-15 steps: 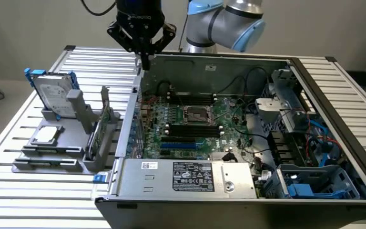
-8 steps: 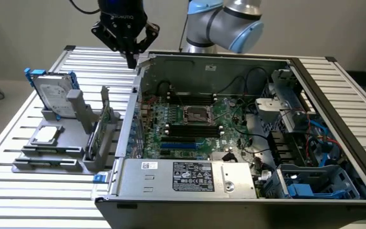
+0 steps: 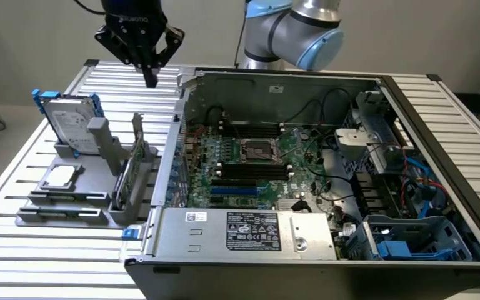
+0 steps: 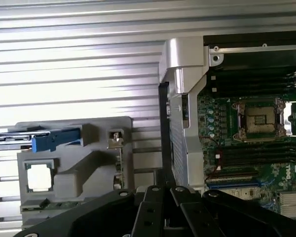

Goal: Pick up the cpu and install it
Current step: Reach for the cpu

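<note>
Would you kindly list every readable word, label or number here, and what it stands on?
"ROBOTIQ", faint: gripper body.
"DELL": motherboard edge.
Power supply label: too small to read.
White sticker beside it: too small to read.

Silver arm [image 3: 314,9], pale-blue joint caps [image 3: 319,49], black linked fingers [image 3: 150,75]

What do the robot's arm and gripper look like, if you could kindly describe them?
The arm is built of rounded silver-grey metal segments with pale blue caps at the joints. The gripper is black, with white lettering across its body and angular linkage bars that taper to a narrow end. In the wrist view, small silvery fasteners dot the black links.
</note>
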### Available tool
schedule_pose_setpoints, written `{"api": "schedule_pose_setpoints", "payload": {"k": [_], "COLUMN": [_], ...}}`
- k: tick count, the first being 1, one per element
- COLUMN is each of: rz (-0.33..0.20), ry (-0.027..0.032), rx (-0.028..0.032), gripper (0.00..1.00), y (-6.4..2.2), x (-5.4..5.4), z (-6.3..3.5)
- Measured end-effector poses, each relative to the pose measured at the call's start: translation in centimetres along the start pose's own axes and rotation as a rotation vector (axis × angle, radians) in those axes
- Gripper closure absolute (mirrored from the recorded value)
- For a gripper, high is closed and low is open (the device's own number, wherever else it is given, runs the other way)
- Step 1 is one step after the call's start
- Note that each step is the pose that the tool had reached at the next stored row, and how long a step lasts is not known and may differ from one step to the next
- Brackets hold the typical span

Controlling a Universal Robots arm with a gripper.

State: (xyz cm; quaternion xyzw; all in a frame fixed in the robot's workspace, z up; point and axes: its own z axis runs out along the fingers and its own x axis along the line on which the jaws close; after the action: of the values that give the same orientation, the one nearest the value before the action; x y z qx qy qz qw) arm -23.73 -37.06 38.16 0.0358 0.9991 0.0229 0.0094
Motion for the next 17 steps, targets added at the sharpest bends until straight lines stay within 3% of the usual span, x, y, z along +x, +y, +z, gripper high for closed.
{"api": "schedule_pose_setpoints", "payload": {"k": [17], "rz": [0.001], "ry": [0.0205], "rx": [0.0015], "gripper": [0.89], "y": [-0.26], "x": [7.7], "z": [-0.14]}}
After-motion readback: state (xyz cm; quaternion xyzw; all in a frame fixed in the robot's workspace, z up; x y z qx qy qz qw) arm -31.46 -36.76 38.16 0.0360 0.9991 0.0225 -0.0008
